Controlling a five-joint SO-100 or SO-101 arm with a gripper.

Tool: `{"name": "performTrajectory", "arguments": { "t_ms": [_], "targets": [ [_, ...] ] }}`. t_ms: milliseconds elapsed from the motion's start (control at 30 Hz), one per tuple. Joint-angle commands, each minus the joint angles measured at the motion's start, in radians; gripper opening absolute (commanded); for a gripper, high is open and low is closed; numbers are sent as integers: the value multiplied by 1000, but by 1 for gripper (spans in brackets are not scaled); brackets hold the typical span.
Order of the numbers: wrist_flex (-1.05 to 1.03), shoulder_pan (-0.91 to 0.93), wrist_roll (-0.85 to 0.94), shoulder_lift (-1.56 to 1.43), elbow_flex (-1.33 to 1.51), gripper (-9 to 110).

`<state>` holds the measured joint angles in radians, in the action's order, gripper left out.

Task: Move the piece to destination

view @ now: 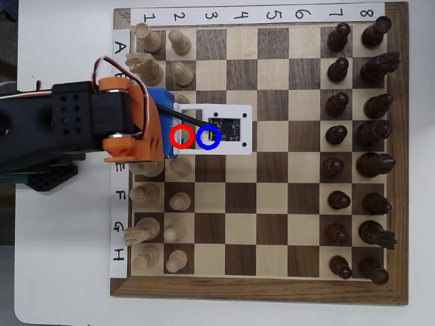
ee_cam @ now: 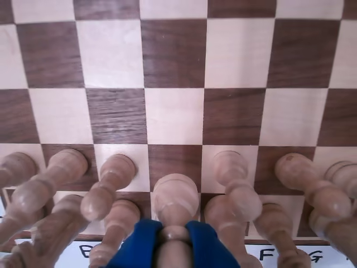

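- In the wrist view, the pale pawn [ee_cam: 175, 204] is seen gripped at its neck between the two blue pads [ee_cam: 136, 243] of the hand [ee_cam: 174, 237], which is closed around it.
- The pawn is held above its row of pale pawns, with the taller pale pieces [ee_cam: 120, 223] behind it.
- In the overhead view, the orange and black arm [view: 102, 129] covers the pawn; the red ring [view: 181, 136] appears to mark its square.
- The blue-ringed square [view: 208, 137] lies just beside it, partly under the white camera plate [view: 231, 112].
- The chessboard [view: 258, 288] rests on a white worktop [view: 61, 272].
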<state>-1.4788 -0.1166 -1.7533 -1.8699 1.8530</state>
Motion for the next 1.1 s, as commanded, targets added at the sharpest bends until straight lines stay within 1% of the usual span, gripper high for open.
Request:
{"name": "performTrajectory", "arguments": {
  "t_ms": [0,300,533,800,1067],
  "targets": [
    [-109,15,-368,-155,-347,0],
    [-201,-12,-371,-137,-522,0],
    [-235,-14,-371,-109,-644,0],
    [-244,-9,-359,-95,-660,0],
    [-189,11,-333,61,-693,0]
  ]
}}
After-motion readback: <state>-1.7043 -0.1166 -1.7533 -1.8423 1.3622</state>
